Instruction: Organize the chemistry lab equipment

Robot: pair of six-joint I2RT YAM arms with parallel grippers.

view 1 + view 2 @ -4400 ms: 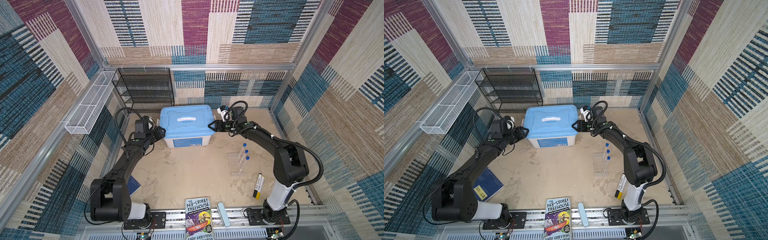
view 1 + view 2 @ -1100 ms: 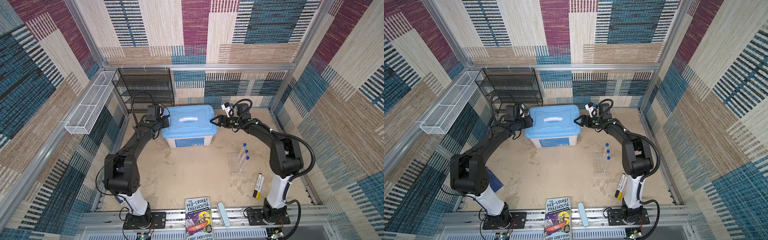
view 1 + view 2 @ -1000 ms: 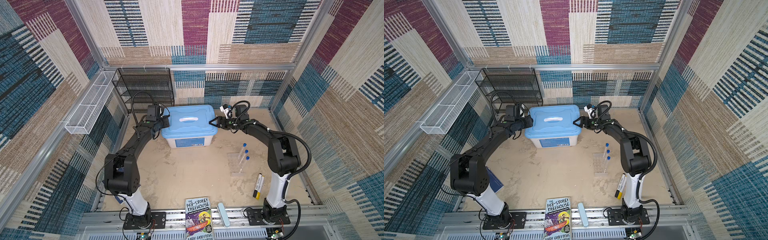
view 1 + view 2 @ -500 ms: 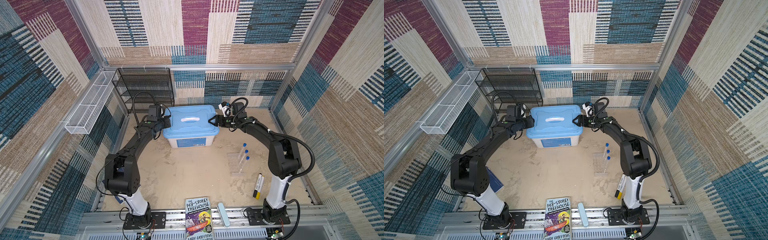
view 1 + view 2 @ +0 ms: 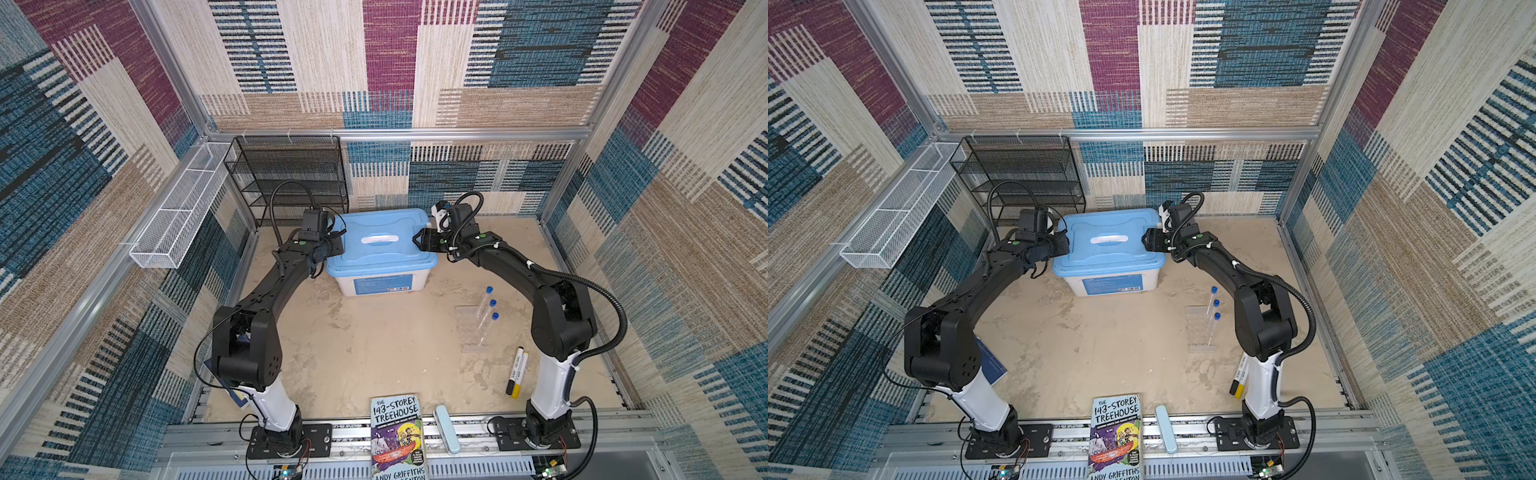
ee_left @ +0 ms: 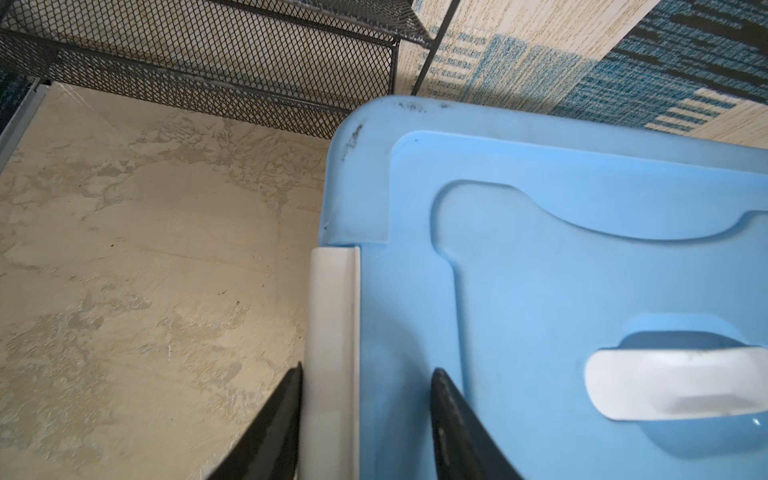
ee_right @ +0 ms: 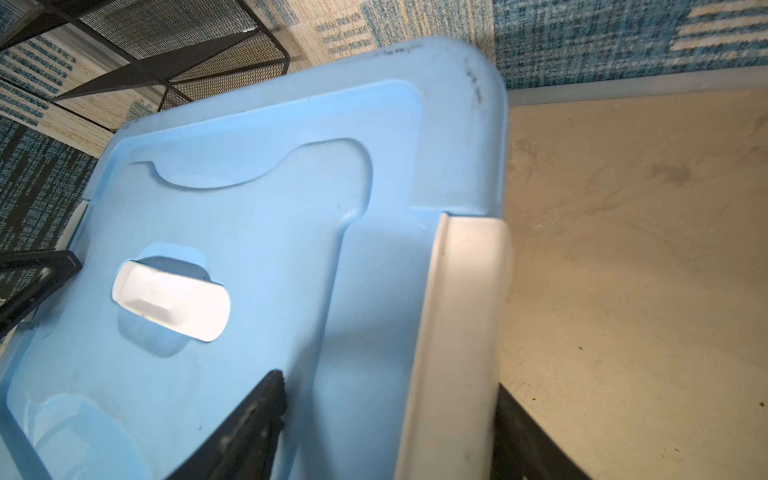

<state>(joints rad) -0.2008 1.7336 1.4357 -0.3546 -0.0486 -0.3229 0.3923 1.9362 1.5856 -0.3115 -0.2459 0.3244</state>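
A blue-lidded box [image 5: 382, 253] sits at the far middle of the table [image 5: 374, 353], with an arm at each end. The left gripper [image 5: 336, 246] is at the box's left end. Its fingers [image 6: 282, 419] are spread astride the white left latch [image 6: 332, 332], the outer one just beside the latch and the inner one over the lid, with a gap to the latch. The right gripper [image 5: 419, 241] is at the right end. Its fingers [image 7: 249, 424] are also spread wide, astride the right latch [image 7: 465, 311], with the inner tip over the lid and the outer finger by the latch's outer face. Neither gripper visibly pinches anything. Three tubes [image 5: 489, 305] stand leaning in the rack [image 5: 471, 332] on the right, nearer than the box and well apart from both grippers. Two markers [image 5: 515, 372] lie nearer still.
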